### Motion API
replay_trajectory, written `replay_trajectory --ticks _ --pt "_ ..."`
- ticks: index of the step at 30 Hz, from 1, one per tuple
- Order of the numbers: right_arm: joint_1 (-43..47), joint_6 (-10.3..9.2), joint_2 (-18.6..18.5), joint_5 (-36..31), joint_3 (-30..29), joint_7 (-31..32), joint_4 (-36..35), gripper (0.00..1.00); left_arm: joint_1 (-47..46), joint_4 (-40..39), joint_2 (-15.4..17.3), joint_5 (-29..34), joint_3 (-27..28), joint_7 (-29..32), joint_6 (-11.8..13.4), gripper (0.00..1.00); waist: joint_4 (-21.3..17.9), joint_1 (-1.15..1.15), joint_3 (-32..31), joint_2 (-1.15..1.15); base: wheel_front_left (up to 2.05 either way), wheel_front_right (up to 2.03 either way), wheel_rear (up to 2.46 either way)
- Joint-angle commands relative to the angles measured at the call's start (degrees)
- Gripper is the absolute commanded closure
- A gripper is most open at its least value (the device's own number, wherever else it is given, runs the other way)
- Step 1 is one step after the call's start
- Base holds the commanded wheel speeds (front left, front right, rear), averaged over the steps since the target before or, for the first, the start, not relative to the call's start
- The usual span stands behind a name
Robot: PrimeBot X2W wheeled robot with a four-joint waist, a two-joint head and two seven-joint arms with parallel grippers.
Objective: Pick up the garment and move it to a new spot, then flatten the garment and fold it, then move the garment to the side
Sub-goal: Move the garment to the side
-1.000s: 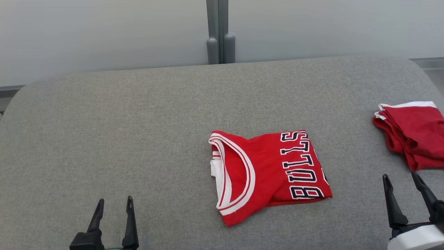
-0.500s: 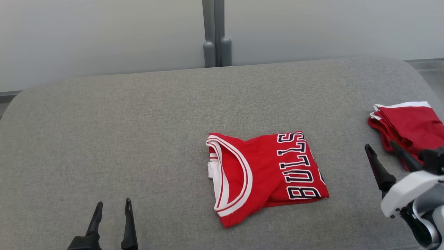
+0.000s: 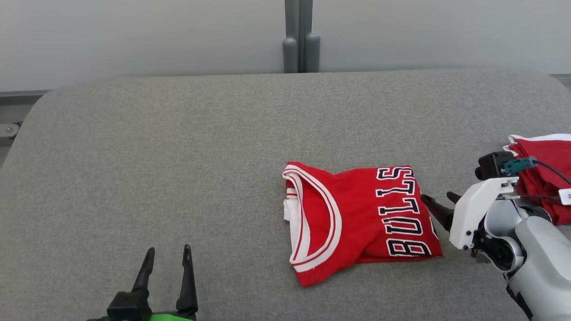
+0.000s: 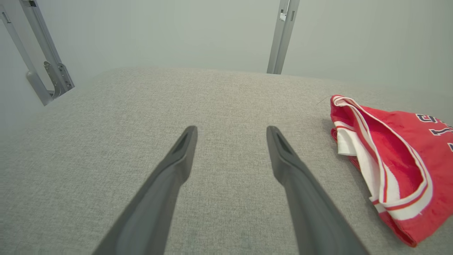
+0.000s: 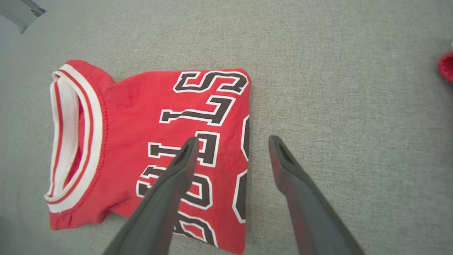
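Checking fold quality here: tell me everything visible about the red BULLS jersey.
The red jersey is folded into a rough rectangle, soft knit by its look, with white-and-red striped trim at the collar opening on its left and black, white-edged BULLS lettering turned sideways on its right. It lies flat on the grey fabric surface, slightly rumpled along the near edge. The open right gripper straddles its right edge; contact cannot be told.

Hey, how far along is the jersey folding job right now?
Done: the red Bulls jersey lies folded on the grey cushion. In hand: the right arm has its jaws open over the lettered edge, gripping nothing. Left: carrying it to the side, perhaps by the red pile.
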Motion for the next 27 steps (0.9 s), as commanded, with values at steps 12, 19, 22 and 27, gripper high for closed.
replay_trajectory --ticks 12,19,22,27 --pt "-5.5 -0.01 3.8 0.1 3.1 -3.8 13.4 0.0 -2.3 0.0 0.1 -0.4 -1.1 -0.2 1.0 0.0 3.1 0.0 3.1 0.0 0.0 0.0 0.0" --pt "-6.9 -0.01 3.1 1.3 5.1 -5.8 16.6 0.0 -3.1 -0.1 0.1 -0.4 -0.9 -0.2 1.1 0.0 2.6 0.0 3.6 0.0 0.0 0.0 0.0" --pt "-6.7 -0.01 3.8 2.4 6.4 -6.1 17.4 0.0 -3.4 0.0 0.1 -0.6 -1.1 -0.2 1.1 0.0 2.6 0.0 3.9 0.0 0.0 0.0 0.0" --pt "-6.9 -0.01 4.9 5.0 7.5 -6.8 18.9 0.0 -4.4 -0.2 0.1 -0.3 -1.3 -0.2 1.0 0.0 2.7 0.0 4.6 0.0 0.0 0.0 0.0"
